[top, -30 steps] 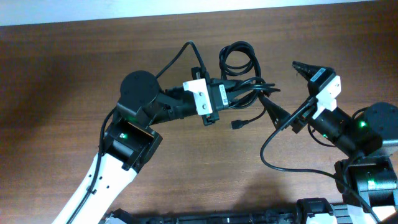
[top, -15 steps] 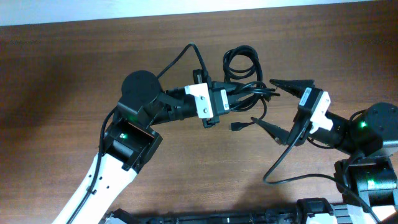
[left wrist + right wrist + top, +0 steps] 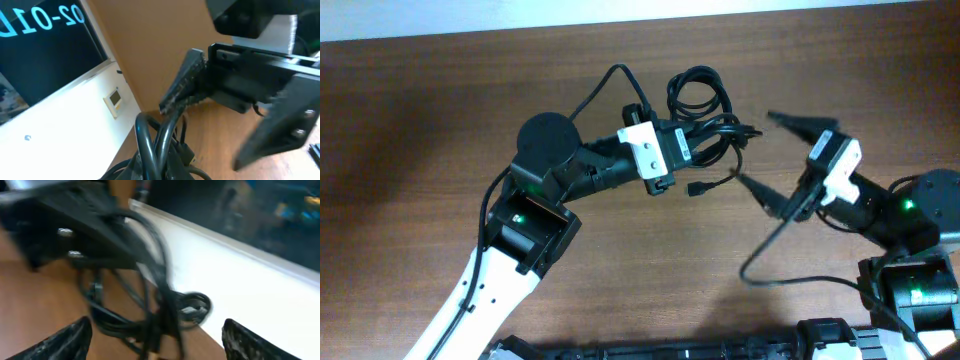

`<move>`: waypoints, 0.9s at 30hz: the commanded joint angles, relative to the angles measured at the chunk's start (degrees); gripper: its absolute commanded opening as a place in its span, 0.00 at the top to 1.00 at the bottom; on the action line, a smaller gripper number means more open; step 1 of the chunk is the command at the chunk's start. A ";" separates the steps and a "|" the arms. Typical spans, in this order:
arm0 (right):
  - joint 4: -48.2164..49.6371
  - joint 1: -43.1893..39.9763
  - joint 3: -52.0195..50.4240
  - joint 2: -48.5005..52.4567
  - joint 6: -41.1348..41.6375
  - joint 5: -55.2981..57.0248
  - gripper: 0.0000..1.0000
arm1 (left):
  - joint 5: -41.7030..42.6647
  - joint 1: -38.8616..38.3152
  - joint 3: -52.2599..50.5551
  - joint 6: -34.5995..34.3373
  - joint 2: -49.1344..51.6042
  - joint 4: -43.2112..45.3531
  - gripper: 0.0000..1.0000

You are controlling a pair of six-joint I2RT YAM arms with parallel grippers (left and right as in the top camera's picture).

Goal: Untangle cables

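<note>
The cables [image 3: 700, 95] are a knotted black bundle with a loop toward the table's far edge and a small plug end [image 3: 697, 187] hanging loose. My left gripper [image 3: 705, 148] is shut on the bundle and holds it well above the wood. The left wrist view shows the cables [image 3: 155, 145] rising from between my jaws, which are hidden. My right gripper [image 3: 772, 156] is open wide, just right of the bundle, apart from it. In the right wrist view the cables [image 3: 160, 305] hang between its open fingers [image 3: 160, 340], blurred.
The brown wooden table [image 3: 440, 120] ends at a white wall strip [image 3: 620, 8] along the far edge. The right arm's own thicker black wire [image 3: 760, 265] loops over the table in front of its base. The left arm's wire [image 3: 605, 85] arcs behind its wrist.
My right gripper swung left toward the bundle, then rose slightly, staying open. My left gripper shifted the bundle a little toward the far edge.
</note>
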 commanded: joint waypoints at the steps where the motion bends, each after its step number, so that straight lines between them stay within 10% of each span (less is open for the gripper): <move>1: 0.17 -0.07 0.46 -0.26 1.22 7.37 0.16 | -1.38 -0.07 0.81 0.90 -1.46 0.50 1.00; 21: -1.86 -0.04 0.44 -0.22 1.20 13.09 0.13 | 0.59 -7.08 0.81 0.48 -1.46 3.02 1.00; 25: 0.46 -0.04 0.46 -0.22 1.22 9.94 0.26 | 0.57 -7.96 0.81 0.46 -1.22 2.67 1.00; 27: 2.40 -0.04 0.46 -0.22 1.22 3.76 0.47 | 0.57 -7.96 0.79 0.46 -1.22 2.47 1.00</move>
